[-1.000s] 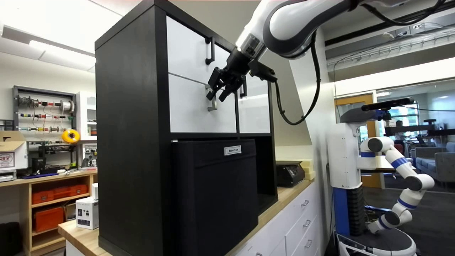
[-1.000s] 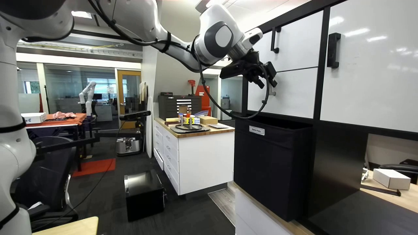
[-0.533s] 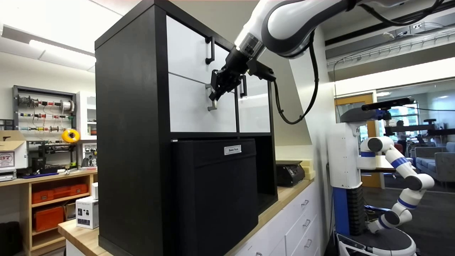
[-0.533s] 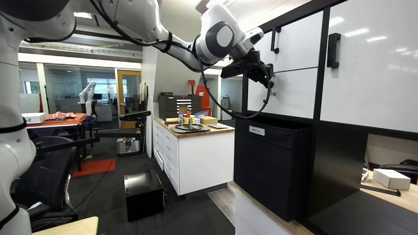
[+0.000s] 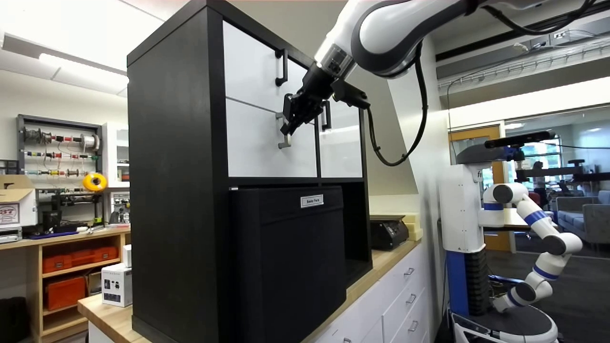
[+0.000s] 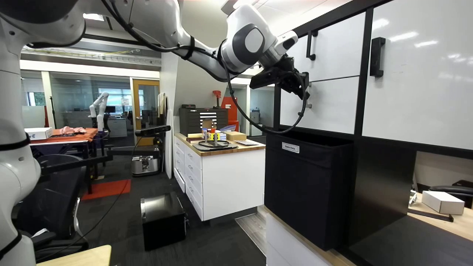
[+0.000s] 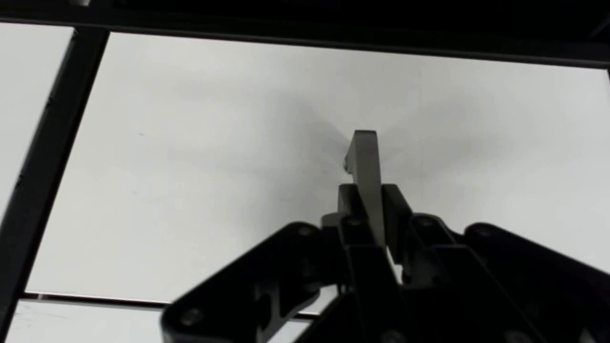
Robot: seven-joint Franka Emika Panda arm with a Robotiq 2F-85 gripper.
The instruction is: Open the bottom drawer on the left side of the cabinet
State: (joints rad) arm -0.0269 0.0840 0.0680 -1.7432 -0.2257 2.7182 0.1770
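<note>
While the claw (image 7: 372, 202) grasps the handle (image 7: 366, 147), drawer (image 5: 252, 147): closed, at left in the cabinet (image 5: 171, 166).
Upper front (image 5: 245, 62): just above.
Door (image 6: 425, 96): just to its right.
Bin (image 5: 305, 257): directly beneath.
Cable (image 6: 262, 129): looped across the drawer in an exterior view.
Box (image 5: 116, 285): on the bench (image 5: 109, 317), near the cabinet.

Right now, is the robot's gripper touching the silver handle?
Touching. The wrist view shows the gripper shut on the silver handle, black fingers against both its sides, no gap at their tips.
</note>
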